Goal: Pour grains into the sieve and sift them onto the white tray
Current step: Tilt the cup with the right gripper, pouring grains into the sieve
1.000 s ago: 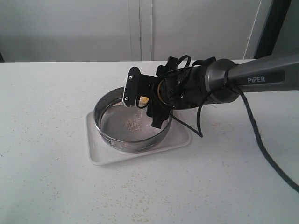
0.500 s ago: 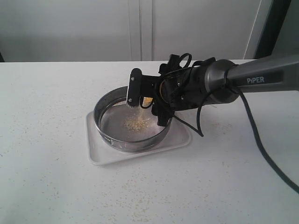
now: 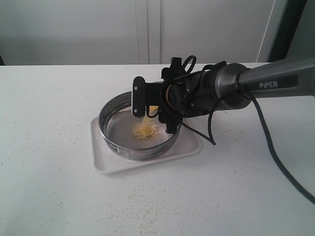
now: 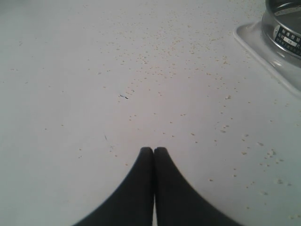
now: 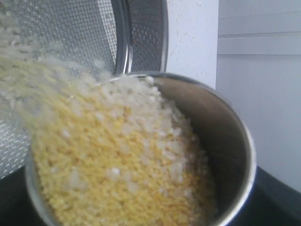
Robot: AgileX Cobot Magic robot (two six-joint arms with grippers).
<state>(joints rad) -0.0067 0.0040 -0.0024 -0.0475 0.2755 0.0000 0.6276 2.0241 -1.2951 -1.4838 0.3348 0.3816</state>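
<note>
1. cup (image 5: 225,136): your right wrist view cuts off its lower rim at the frame edge. In the exterior view the right gripper (image 3: 153,117) hides all but a yellow sliver.
2. grains (image 5: 117,165): those spilling over the lip blur together, so you cannot pick out single pieces.
3. sieve (image 4: 283,26): your left wrist view crops it at a corner. Its label (image 4: 288,37) is too small to read.
4. white tray (image 4: 263,49): only one corner shows there.

Grains (image 3: 142,131) heaped in sieve (image 3: 105,117) on white tray (image 3: 106,165).

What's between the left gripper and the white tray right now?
Left wrist view: only tabletop dotted with stray grains between the shut left gripper and the white tray.
</note>
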